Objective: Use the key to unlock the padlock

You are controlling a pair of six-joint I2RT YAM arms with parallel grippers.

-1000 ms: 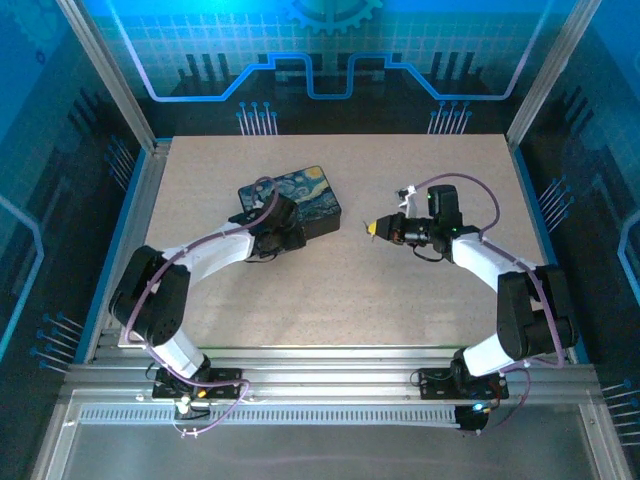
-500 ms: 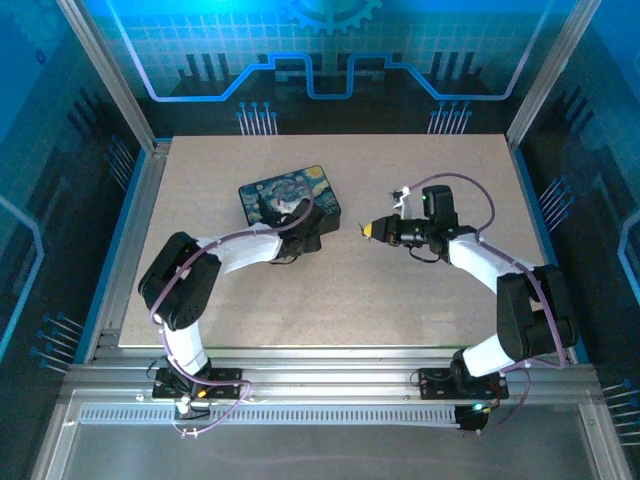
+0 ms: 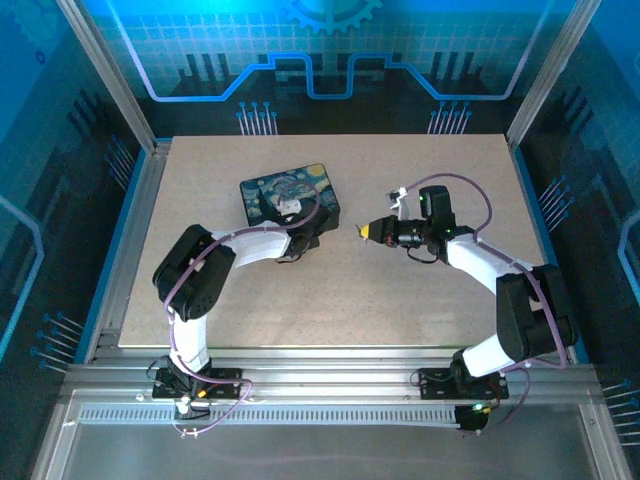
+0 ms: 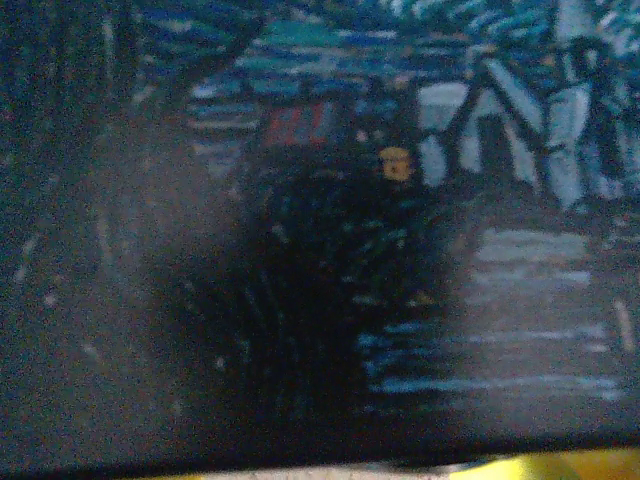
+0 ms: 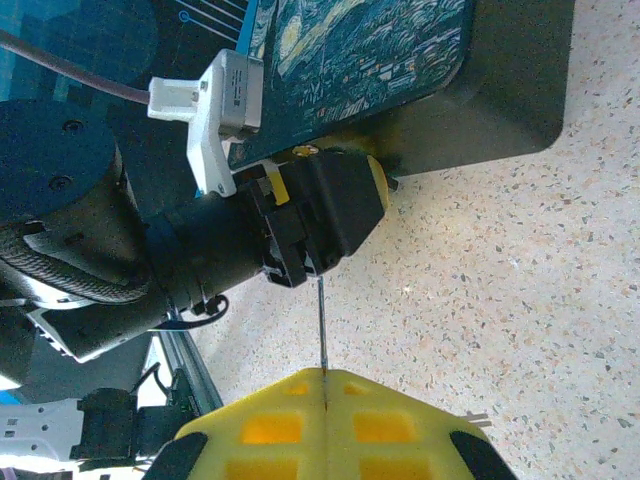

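Quick rundown: two arms over one speckled beige table (image 3: 400,310), and on it one dark rectangular box with a swirly blue-and-yellow painted lid (image 3: 265,190), sitting left of centre.

The right gripper (image 3: 371,231) hovers to the right of the box, apart from it, with its tip pointing left towards the box. In its wrist view the two chunky yellow fingers (image 5: 250,430) are pressed flat together, and one thin dark metal key (image 5: 322,330) is pinched in the seam between them. Only the slim blade pokes out, aimed straight at the other gripper, and there's a small gap between the blade's tip and it.

The left gripper (image 5: 340,200) is a black block with yellow pads, tucked right up against the box's near-right corner. You can see yellow on both sides of the block, and the jaws are still well apart, but I honestly can't tell whether anything is caught in them. Its own wrist view is a blurry close-up of the painted lid with a strip of yellow finger (image 4: 560,466) along the bottom edge.

I can't pick out the padlock in any shot. A tiny yellowish bit shows under the box edge by the left gripper, but it's too small to call.
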